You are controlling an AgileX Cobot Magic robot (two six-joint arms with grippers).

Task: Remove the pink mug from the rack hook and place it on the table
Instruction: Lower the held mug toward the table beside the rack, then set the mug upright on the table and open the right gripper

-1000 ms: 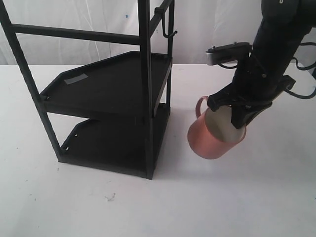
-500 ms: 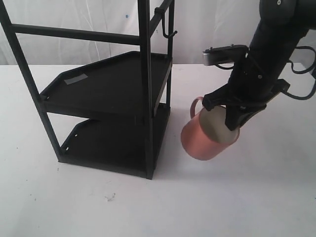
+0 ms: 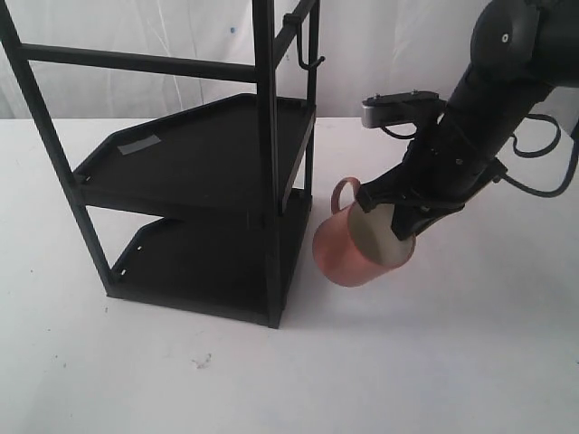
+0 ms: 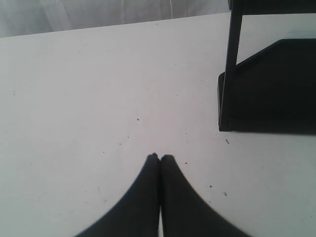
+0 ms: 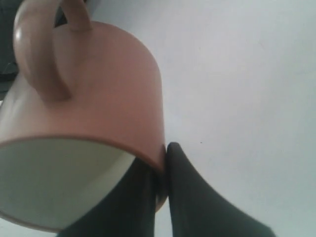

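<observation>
Three views, itemised.

Exterior view: one squat salmon-pink mug with a cream inside (image 3: 344,258), off the hook, tilted with its mouth toward 2 o'clock and its loop handle (image 3: 342,192) at 12 o'clock. It sits at 3 o'clock of the black two-shelf metal-frame rack (image 3: 199,158), just beside the lower shelf. One black right gripper (image 3: 395,221) pinches the mug's rim. One small black J-shaped rack hook (image 3: 308,60) is on the top bar, well above the mug at 11 o'clock. One broad white table (image 3: 434,362) lies beneath; whether the mug touches it cannot be told.

Left wrist view: one black left gripper (image 4: 160,157), fingers pressed together tip to tip, over the table (image 4: 89,98). A corner of the rack (image 4: 266,89) is near.

Right wrist view: the mug (image 5: 98,94) has its wall clamped in the right gripper (image 5: 165,150), one finger (image 5: 128,197) inside and the other outside. The loop handle (image 5: 34,54) is on the side away from the fingers.
</observation>
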